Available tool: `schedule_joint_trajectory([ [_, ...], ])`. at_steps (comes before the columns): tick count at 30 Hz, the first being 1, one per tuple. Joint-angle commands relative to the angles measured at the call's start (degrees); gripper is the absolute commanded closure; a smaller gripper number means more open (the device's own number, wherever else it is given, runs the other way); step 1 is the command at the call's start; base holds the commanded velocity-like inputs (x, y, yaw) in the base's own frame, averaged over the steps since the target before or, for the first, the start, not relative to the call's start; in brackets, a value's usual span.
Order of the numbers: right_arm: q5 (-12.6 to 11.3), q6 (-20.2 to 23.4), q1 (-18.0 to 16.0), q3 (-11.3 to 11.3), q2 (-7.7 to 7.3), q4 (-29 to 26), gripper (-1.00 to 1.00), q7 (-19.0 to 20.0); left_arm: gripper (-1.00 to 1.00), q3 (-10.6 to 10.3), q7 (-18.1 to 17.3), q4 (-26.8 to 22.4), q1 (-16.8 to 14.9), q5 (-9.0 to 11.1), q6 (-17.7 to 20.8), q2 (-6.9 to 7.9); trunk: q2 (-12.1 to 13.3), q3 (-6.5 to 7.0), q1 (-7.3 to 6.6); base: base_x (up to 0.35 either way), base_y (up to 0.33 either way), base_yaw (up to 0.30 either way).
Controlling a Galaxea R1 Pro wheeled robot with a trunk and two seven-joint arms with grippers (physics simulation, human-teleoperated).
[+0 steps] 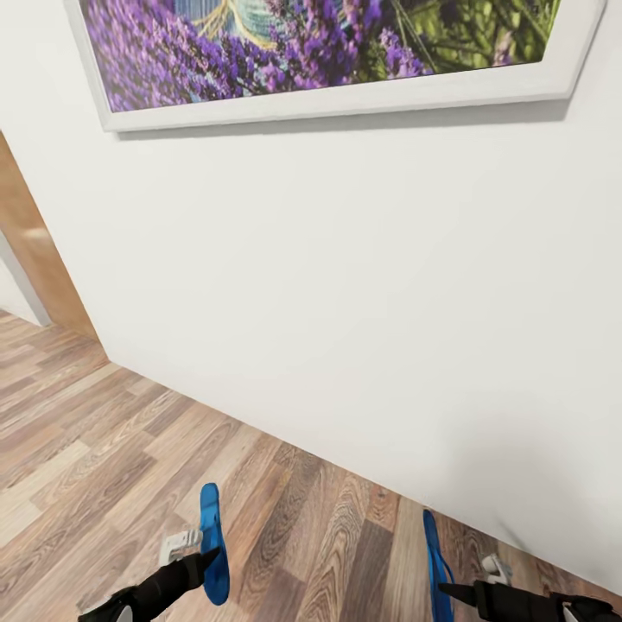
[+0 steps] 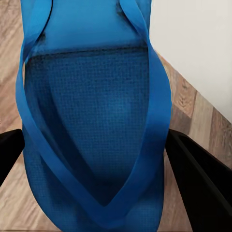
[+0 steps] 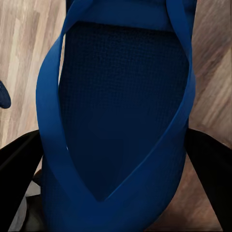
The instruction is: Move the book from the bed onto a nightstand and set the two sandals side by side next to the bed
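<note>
- So, each arm has a blue sandal in it. The left gripper (image 1: pixel 207 560) has its black fingers (image 2: pixel 203 186) clamped on either edge of the left sandal (image 1: pixel 212 544), near the toe end where the straps meet in a V.
- Same on the other side: the right gripper (image 1: pixel 449 590) has its fingers (image 3: pixel 215 166) pressed against both edges of the right sandal (image 1: pixel 436 566), which sits squarely between them.
- From the head view both sandals stick out ahead of the arms, held edge-on above the floor (image 1: pixel 104 449), well apart from each other and roughly parallel.
- The floor is wood plank, a mix of light tan and darker brown boards, running right up to a plain white wall (image 1: pixel 345 285) that the robot is facing close up.
- High on that wall hangs a white-framed picture (image 1: pixel 328 52) of purple flowers with some green. At the far left there's a strip of brown wood (image 1: pixel 34 250), can't tell if it's a door or trim.
- The sandals themselves: thin flat flip-flops, bright blue, a dotted textured footbed (image 2: pixel 92 125) and blue straps (image 2: pixel 154 121). The right one looks darker in its wrist view, more navy, probably shade.
- A small dark blue shape (image 3: pixel 4 94) shows at the edge of the right wrist view, over the planks; can't tell what it is.
</note>
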Motion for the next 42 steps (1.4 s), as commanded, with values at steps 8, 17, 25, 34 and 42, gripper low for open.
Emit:
schedule_joint_trajectory([
  [8, -0.2, -7.12, -0.08, -0.39, 0.11, 2.56, 1.0, 0.11, 1.0, 0.08, -0.25, 4.78, -0.03, 0.49, -4.98, -0.51, 3.2, 1.4, -1.78, 0.0, 0.0, 0.0],
  [17, -0.2, -7.59, -0.08, -0.41, 0.1, 2.63, 1.0, 0.1, 1.0, 0.06, -0.17, 4.96, -0.03, 0.36, -5.26, -1.18, 6.81, 3.01, -3.75, 0.0, 0.0, 0.0],
  [25, -0.25, -7.6, -0.06, -0.41, 0.1, 2.63, 1.0, 0.15, 1.0, -0.51, -0.17, 4.97, -0.03, 0.36, -5.26, -1.23, 10.02, 4.45, -5.51, 0.0, 0.0, 0.0],
  [34, -0.29, -7.6, -0.06, -0.41, 0.1, 2.63, 1.0, 0.07, 1.0, -1.14, -0.2, 4.97, -0.03, 0.36, -5.2, -1.24, 13.63, 6.06, -7.49, 0.0, 0.0, 0.0],
  [42, -0.29, -7.64, -0.04, -0.41, 0.13, 3.23, 1.0, 0.06, 1.0, -1.22, -0.13, 4.97, -0.03, 0.36, -5.23, -1.29, 16.84, 7.5, -9.25, 0.0, 0.0, 0.0],
])
